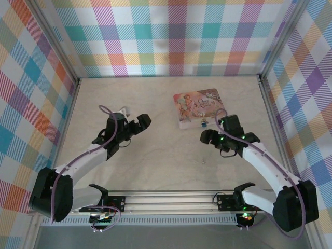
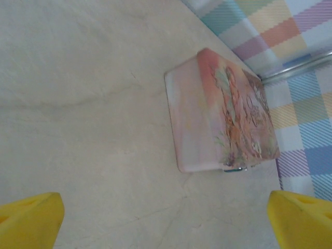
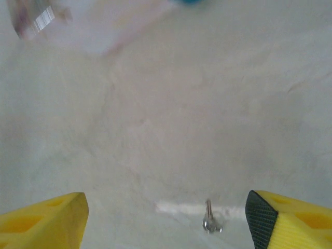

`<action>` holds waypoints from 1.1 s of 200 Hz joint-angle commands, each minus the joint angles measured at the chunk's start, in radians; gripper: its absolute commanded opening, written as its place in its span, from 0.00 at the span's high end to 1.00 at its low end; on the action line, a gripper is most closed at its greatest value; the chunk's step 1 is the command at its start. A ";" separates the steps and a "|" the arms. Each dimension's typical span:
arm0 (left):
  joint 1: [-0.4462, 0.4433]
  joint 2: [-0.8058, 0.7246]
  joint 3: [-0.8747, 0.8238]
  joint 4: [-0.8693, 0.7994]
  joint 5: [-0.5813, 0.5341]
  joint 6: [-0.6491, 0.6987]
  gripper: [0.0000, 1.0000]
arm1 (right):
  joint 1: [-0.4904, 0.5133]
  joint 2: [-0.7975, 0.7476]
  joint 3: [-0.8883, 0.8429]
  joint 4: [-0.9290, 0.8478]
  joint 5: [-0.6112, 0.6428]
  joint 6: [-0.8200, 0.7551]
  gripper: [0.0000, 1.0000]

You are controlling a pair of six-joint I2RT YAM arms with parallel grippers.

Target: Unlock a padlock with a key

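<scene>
L pincer (image 2: 163, 212) apart | R pincer (image 3: 166, 207) apart | beige tbl (image 1: 155, 155) | plaid walls (image 1: 171, 36)

Tiny blue-and-silver padlock (image 1: 203, 123), parked at the pink box's (image 1: 197, 108) near edge. Small silver key (image 3: 209, 218), laid flat on the bare table (image 1: 155, 155), apart.

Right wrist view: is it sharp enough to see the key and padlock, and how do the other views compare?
Right wrist: the key near the bottom edge is readable but soft; the far top is badly blurred, and the padlock is probably the blue smear there. Left wrist: the pink box is mildly soft and washed out. Top external: sharp, evenly lit, no glare.
</scene>
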 commanded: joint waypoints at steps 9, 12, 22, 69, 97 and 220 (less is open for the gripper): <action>-0.041 0.048 0.041 0.043 0.002 -0.025 0.00 | 0.069 0.051 -0.072 -0.054 0.029 0.078 0.29; -0.044 0.052 0.043 0.043 0.002 -0.026 0.00 | 0.075 0.056 -0.076 -0.054 0.028 0.079 0.30; -0.050 0.064 0.049 0.046 0.003 -0.026 0.00 | 0.094 0.075 -0.083 -0.056 0.030 0.077 0.33; -0.068 0.089 0.067 0.037 -0.004 -0.025 0.00 | 0.148 0.164 -0.070 -0.062 0.046 0.052 0.47; -0.071 0.086 0.069 0.031 -0.012 -0.026 0.00 | 0.161 0.207 -0.054 -0.055 0.058 0.044 0.54; -0.073 0.098 0.082 0.011 -0.018 -0.022 0.00 | 0.187 0.274 -0.039 -0.034 0.067 0.042 0.70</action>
